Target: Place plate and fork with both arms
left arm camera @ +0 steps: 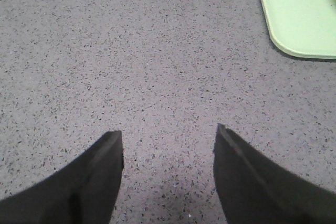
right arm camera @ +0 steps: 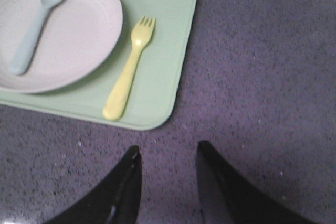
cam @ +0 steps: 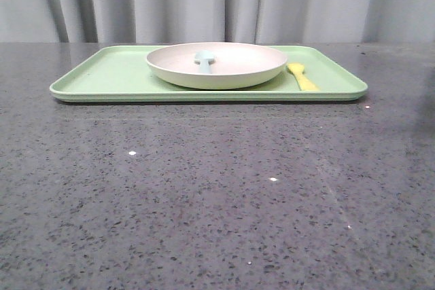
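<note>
On the far worktop we see the tray carrying the plate, spoon inside, and the fork just right. Left claw and right claw gape, empty.

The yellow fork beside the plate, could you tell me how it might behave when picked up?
The fork looks like thin plastic, so probably light and stiff. It lies flat on the smooth tray, so it may slide when nudged. Its slim handle gives the fingers little height to grip.

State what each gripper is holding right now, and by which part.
Nothing is held. The left gripper and right gripper are open over bare table; plate and fork lie untouched on the tray.
</note>
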### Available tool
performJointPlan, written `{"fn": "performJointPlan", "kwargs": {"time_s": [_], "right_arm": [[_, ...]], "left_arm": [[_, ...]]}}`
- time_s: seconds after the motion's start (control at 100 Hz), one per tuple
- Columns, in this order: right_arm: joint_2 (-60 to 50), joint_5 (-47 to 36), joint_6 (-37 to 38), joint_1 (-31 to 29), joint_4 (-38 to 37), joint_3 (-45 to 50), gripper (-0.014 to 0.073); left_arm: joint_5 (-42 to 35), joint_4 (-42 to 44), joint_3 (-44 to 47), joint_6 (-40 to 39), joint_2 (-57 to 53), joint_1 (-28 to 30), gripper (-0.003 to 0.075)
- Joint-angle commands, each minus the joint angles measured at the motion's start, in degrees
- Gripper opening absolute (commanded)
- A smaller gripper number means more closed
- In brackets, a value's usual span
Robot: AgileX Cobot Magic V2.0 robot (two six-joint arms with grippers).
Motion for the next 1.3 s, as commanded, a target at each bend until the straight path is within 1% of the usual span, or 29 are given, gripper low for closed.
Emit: {"fn": "performJointPlan", "kwargs": {"time_s": [0.0, 0.22, 0.42, 0.56, 0.77, 1.08, 1.16, 1.22, 1.29], "right_arm": [[-5.78, -4.41, -0.76, -0.31, -1.36, 3.36, 0.028], [-16.23, -4.41, -0.76, -0.31, -1.36, 13.77, 0.028], [-26.02, -3.68, -0.76, -0.31, -1.36, 18.94, 0.028], [-30.77, -2.15, -0.76, -0.31, -1.36, 21.3, 0.0279], [-34.87, -1.97, -0.76, -0.31, -1.36, 24.46, 0.0279], [-35.08, -2.87, -0.76, -0.31, -1.36, 24.71, 0.0275], [-35.08, -2.87, -0.76, -0.31, -1.36, 24.71, 0.0238], [-35.08, -2.87, -0.76, -0.31, -1.36, 24.71, 0.0174], [-35.08, -2.87, -0.76, -0.31, -1.36, 24.71, 0.0087]], "left_arm": [[-3.67, -0.34, -1.54, -0.47, 0.33, 0.15, 0.0384], [-3.67, -0.34, -1.54, -0.47, 0.33, 0.15, 0.0384], [-3.67, -0.34, -1.54, -0.47, 0.33, 0.15, 0.0384], [-3.67, -0.34, -1.54, -0.47, 0.33, 0.15, 0.0384], [-3.67, -0.34, -1.54, -0.47, 0.33, 0.15, 0.0384], [-3.67, -0.34, -1.54, -0.47, 0.33, 0.15, 0.0384], [-3.67, -0.34, -1.54, -0.47, 0.33, 0.15, 0.038], [-3.67, -0.34, -1.54, -0.47, 0.33, 0.15, 0.0358], [-3.67, -0.34, -1.54, -0.47, 0.33, 0.15, 0.0314]]}}
